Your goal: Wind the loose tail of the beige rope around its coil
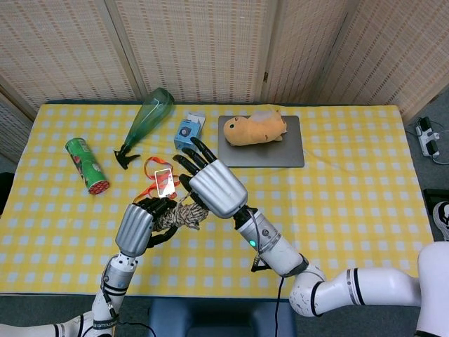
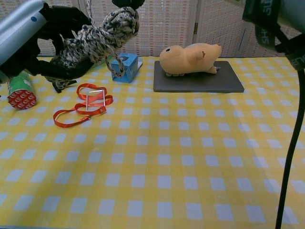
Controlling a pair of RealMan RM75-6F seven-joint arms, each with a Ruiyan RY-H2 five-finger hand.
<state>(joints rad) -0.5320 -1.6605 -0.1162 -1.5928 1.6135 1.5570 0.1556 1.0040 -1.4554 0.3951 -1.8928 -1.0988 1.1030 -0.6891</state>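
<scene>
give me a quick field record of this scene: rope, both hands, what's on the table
rope: beige braided rope coil, held above the table, a strand hanging loose below it
left hand: left hand grips the coil's lower end
right hand: right hand at the coil's upper end, fingers spread; grip cannot be told
table: yellow checked tablecloth
far left: orange strap with clear buckle, green snack can, green spray bottle
far centre: small blue box, orange plush toy lying on a grey flat pad
</scene>
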